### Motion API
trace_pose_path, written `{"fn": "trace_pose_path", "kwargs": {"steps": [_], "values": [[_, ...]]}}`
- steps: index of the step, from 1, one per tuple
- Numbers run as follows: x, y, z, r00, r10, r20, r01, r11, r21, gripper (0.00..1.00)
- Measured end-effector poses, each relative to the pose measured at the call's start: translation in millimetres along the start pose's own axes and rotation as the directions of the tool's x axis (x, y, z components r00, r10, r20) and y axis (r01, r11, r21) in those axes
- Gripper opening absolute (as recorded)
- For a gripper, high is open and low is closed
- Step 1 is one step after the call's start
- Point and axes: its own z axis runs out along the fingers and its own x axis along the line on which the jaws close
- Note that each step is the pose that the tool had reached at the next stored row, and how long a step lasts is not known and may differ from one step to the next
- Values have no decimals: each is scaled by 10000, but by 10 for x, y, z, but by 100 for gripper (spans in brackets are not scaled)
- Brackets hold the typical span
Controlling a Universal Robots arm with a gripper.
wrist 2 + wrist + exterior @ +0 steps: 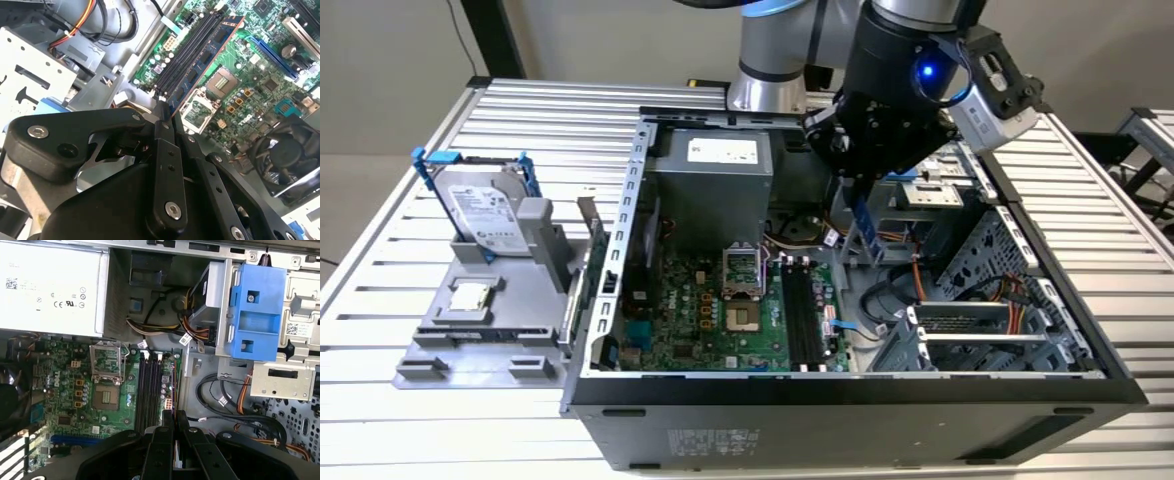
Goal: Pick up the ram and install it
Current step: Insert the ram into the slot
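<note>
fingers clamped on ram, hanging over motherboard, near black slots

I see HDD w/ blue frame upright on grey stand, exterior view's left; small silver chip flat nearby. Inside PC case: grey PSU, blue bracket, black fan.

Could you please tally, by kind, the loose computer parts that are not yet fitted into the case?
ram, held in the gripper: 1
hard drive in its blue-edged frame: 1
square silver chip: 1
expansion card with metal bracket: 1
Total: 4
</note>
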Motion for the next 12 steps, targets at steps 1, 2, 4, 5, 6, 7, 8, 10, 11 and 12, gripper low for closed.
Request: {"fn": "trace_pose_path", "kwargs": {"steps": [1, 2, 4, 5, 6, 7, 8, 10, 11, 12], "values": [[0, 0, 11, 10000, 18, 1, -18, 10000, 1, 0], [1, 0, 23, 10000, 38, 2, -38, 10000, 2, 0], [1, -1, 40, 10000, 64, 2, -64, 10000, 3, 0], [1, 0, 48, 10000, 76, 3, -76, 10000, 3, 0], [0, 1, 57, 10000, 89, 3, -89, 10000, 4, 0], [1, 1, 64, 9999, 101, 3, -101, 9999, 4, 0], [1, 0, 71, 9999, 109, 4, -109, 9999, 4, 0], [0, 0, 90, 9999, 129, 6, -129, 9999, -3, 0], [1, 0, 102, 9999, 143, 5, -143, 9999, -7, 0], [1, 0, 120, 9999, 165, 6, -165, 9999, -14, 0]]}}
